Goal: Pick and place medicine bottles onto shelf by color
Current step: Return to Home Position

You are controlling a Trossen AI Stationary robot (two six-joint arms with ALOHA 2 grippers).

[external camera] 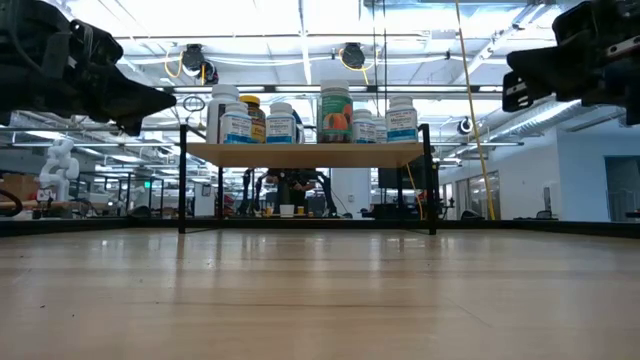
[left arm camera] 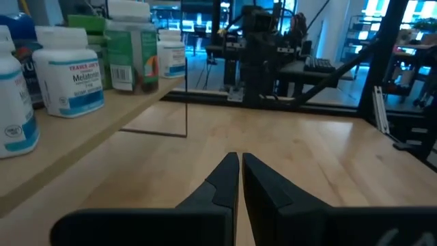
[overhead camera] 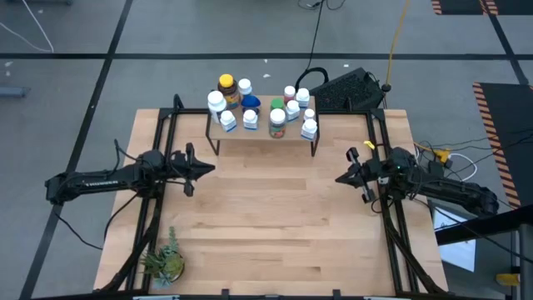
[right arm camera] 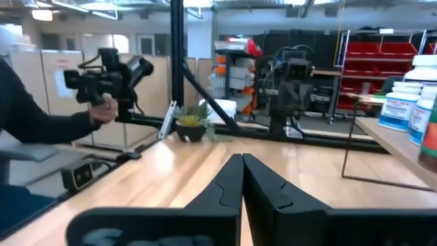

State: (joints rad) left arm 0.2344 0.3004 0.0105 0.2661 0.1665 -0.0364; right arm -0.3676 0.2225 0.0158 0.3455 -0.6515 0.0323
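Mostly white medicine bottles (overhead camera: 216, 102) with blue labels, plus an amber bottle (overhead camera: 226, 88) with a yellow cap, a blue bottle (overhead camera: 251, 103), and a green-capped bottle (overhead camera: 277, 117) with orange on its label. The shelf (overhead camera: 262, 132) is pale wood on black legs, and the potted plant (overhead camera: 164, 260) is green.

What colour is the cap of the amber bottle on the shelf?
Yellow. The amber bottle on the shelf shows it best in the high view.

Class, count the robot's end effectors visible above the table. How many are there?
2. The left end effector hovers over the table's left side, and the right end effector over its right side. Both are shut and hold nothing.
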